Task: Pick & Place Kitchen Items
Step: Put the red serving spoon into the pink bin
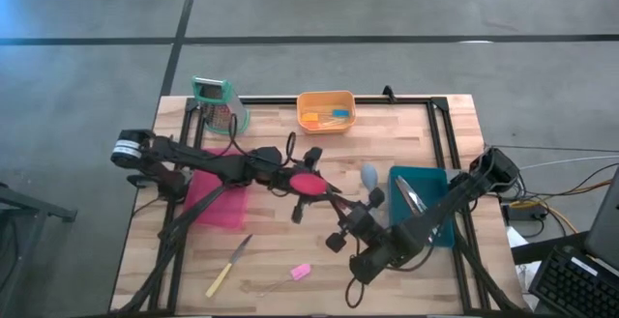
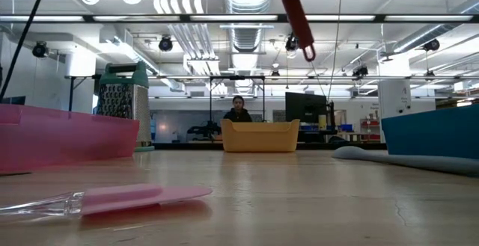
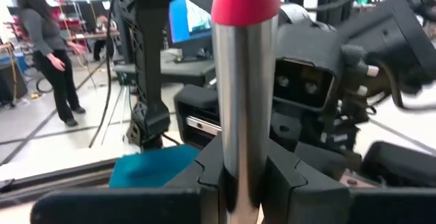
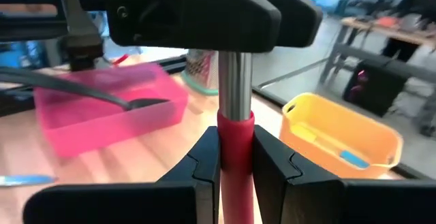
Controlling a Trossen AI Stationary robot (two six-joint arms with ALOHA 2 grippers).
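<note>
A red spoon [image 1: 308, 183] with a metal shaft hangs above the middle of the table. Both grippers are shut on it. My left gripper [image 1: 293, 179] reaches in from the table's left, my right gripper [image 1: 346, 223] from the near right. In the low view only the spoon's red handle end [image 2: 301, 33], with its hanging loop, shows from above. A black spoon [image 4: 129, 103] lies in the pink tray [image 1: 218, 204]. Metal cutlery [image 1: 412, 198] lies in the teal bin [image 1: 432, 185], and a pale-blue spoon [image 1: 369, 175] lies on the table beside it. My left gripper pinches the spoon's bare metal shaft [image 3: 242, 115] between its two fingers, which come level from the table's left and lie across it. The spoon is lifted clear of the table. My right gripper pinches the red handle [image 4: 235, 132] between its two fingers, just short of where the metal shaft begins. Its fingers lie across the handle, close to the left gripper's.
A yellow-orange tub [image 1: 326, 111] with small yellow and blue tools stands at the far edge, with a green-topped grater [image 1: 215, 103] to its left. A yellow-handled knife [image 1: 230, 265] and a pink tool [image 1: 298, 273] lie near the front edge. A person shows in the room beyond.
</note>
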